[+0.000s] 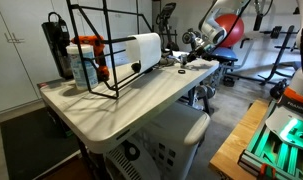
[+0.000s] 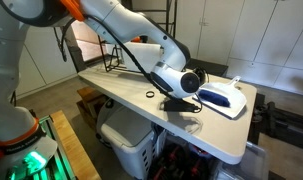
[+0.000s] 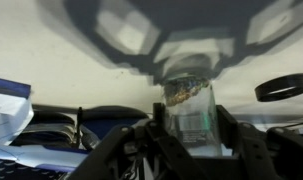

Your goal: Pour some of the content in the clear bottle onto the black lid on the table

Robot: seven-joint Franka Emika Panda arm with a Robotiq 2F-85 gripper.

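In the wrist view my gripper [image 3: 188,135] is shut on the clear bottle [image 3: 188,100], a small see-through bottle with dark specks inside near its far end. It is held above the pale table. In both exterior views the gripper [image 2: 191,83] [image 1: 196,42] hangs low over the table's far end. Only a shadow lies on the table right below the gripper. The bottle is hard to make out in the exterior views.
A black ring [image 2: 151,95] [image 3: 284,88] lies on the table near the gripper. A white and blue object [image 2: 223,97] sits beside it. A wire rack [image 1: 99,45], a white roll [image 1: 141,48], a bluish tub with a white top [image 1: 86,62] and a black canister [image 1: 56,40] stand at the other end.
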